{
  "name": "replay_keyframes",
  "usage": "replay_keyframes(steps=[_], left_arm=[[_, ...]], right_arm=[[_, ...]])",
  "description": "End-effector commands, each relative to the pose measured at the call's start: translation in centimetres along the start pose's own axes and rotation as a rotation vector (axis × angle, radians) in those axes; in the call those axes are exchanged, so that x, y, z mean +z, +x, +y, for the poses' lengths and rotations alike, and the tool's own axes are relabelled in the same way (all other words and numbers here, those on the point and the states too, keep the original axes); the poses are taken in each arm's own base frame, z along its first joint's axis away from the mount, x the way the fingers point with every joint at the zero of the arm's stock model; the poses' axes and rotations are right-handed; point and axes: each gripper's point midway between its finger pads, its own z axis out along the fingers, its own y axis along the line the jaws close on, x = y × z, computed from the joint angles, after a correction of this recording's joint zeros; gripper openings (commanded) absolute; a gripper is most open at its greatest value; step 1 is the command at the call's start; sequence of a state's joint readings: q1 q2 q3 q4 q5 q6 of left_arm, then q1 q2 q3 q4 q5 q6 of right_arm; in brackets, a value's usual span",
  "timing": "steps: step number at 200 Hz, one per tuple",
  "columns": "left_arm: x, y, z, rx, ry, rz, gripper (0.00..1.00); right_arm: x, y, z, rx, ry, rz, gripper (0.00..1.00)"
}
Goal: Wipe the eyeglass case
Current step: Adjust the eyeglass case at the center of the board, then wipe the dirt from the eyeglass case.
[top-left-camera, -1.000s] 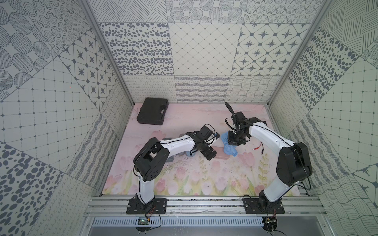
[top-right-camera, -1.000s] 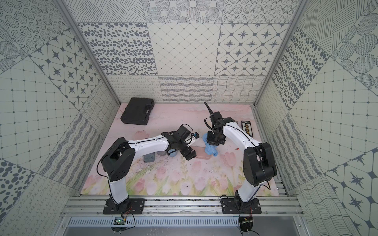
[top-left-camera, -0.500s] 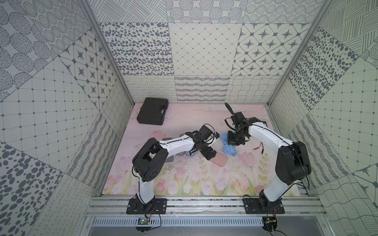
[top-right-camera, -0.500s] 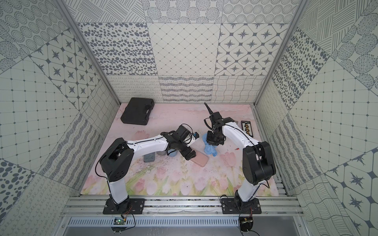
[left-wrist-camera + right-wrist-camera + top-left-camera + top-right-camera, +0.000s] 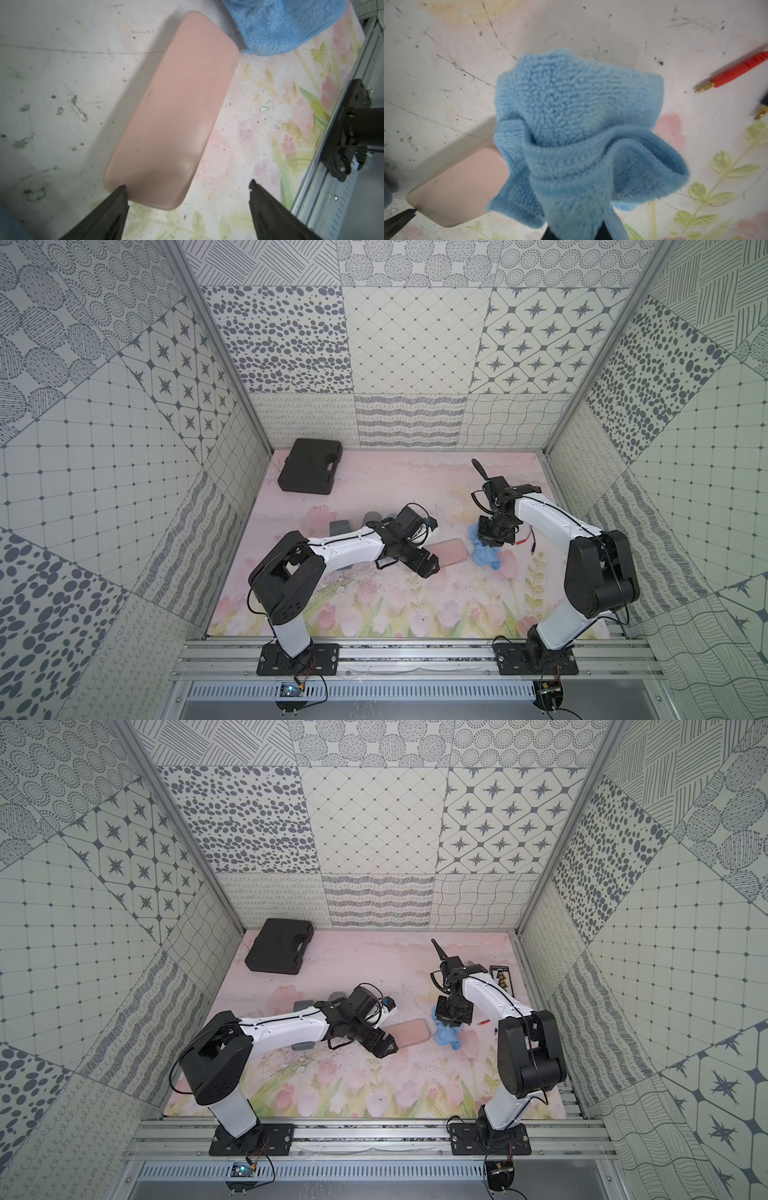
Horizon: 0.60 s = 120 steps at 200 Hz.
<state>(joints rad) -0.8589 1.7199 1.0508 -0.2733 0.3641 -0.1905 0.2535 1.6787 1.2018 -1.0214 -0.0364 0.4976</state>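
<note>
The eyeglass case (image 5: 174, 112) is a flat pink box with rounded corners, lying closed on the flowered mat, seen in both top views (image 5: 451, 556) (image 5: 411, 1038). My left gripper (image 5: 188, 185) stands open at its near end, jaws wide apart; one fingertip (image 5: 121, 193) overlaps the case's corner and nothing is held. In both top views the left gripper (image 5: 430, 566) (image 5: 386, 1048) sits just left of the case. My right gripper (image 5: 575, 232) (image 5: 492, 537) is shut on a bunched blue cloth (image 5: 577, 124) (image 5: 486, 558), which hangs at the case's other end (image 5: 456, 182).
A black hard case (image 5: 309, 466) lies at the back left. Grey blocks (image 5: 340, 526) sit behind the left arm. A red probe (image 5: 737, 70) lies right of the cloth, and a black strip (image 5: 503, 977) lies by the right wall. A metal rail (image 5: 415, 651) runs along the front.
The pink case, in view beside the left gripper a second ago, still lies on the mat. The left gripper has drawn back from it. The right arm and cloth moved to the right.
</note>
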Motion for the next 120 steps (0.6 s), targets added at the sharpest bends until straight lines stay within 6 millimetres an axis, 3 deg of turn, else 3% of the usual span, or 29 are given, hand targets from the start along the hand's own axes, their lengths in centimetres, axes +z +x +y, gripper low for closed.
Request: replay_keyframes(steps=[1,18,37,66,90,120], left_arm=[[-0.8,1.8,-2.9,-0.118,0.117,0.041,0.94],[-1.6,2.1,-1.8,-0.052,0.03,0.056,0.94],[-2.4,1.6,0.6,0.047,-0.119,0.059,0.96],[-1.5,-0.4,1.7,0.084,-0.188,0.034,0.97],[-0.7,-1.7,2.4,0.141,-0.217,0.007,0.99],[0.4,-2.2,2.4,0.261,-0.2,0.03,1.0]], right_arm=[[1.4,-1.0,1.2,-0.017,-0.022,0.0,0.0],[0.9,-1.9,1.6,-0.033,-0.007,-0.013,0.0],[-0.6,-2.7,0.8,-0.058,0.044,-0.06,0.0],[-3.1,-2.7,0.5,-0.097,0.059,-0.108,0.0],[-4.2,-1.7,2.0,-0.136,0.018,-0.123,0.0],[-3.7,-0.3,4.5,-0.175,-0.041,-0.101,0.0]])
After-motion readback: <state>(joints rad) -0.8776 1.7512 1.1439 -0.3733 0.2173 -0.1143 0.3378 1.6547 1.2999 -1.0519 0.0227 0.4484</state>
